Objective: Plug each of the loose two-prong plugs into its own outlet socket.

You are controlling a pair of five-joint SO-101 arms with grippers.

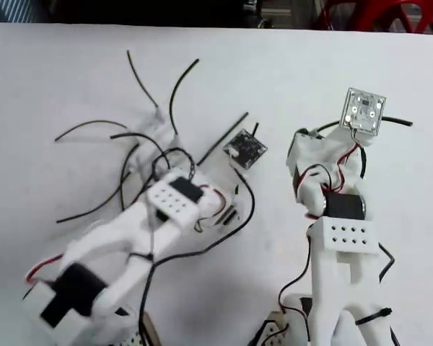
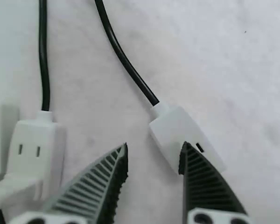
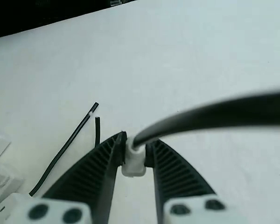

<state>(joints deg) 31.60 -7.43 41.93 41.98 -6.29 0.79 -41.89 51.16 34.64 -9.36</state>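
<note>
- While both my arms stood at the white table (image 1: 58,72), my left pincer (image 2: 154,147) was spread wide, its two ribbed fingers (image 2: 100,186) apart and gripping nothing.
- Between those fingers a white connector (image 2: 175,126) lay flat on the table. One fingertip overlapped the end opposite its cord, beside a small dark slot.
- I could not tell whether that fingertip touched the connector, nor whether the connector was a plug or a socket.
- Its connector cord (image 2: 123,58), black, ran away from the pincer.
- Just outside the gap, beside the other finger, lay a white outlet socket (image 2: 35,149) with two narrow slots facing up. Its black socket cord (image 2: 43,60) led off roughly alongside the first.
- My right pincer (image 3: 134,140) was pressed together on a small white plug (image 3: 133,163), pinching it between both ribbed fingers.
- A thick black plug cord (image 3: 214,116) came out of that grip and swept off to one side.
- Beyond the right pincer, two loose cord pieces (image 3: 65,149) lay near each other on the table, apart from the plug.
- Seen from above, my left arm (image 1: 123,238) was at a tangle of cords (image 1: 135,148), and my right arm (image 1: 343,245) stood well apart from it.
</note>
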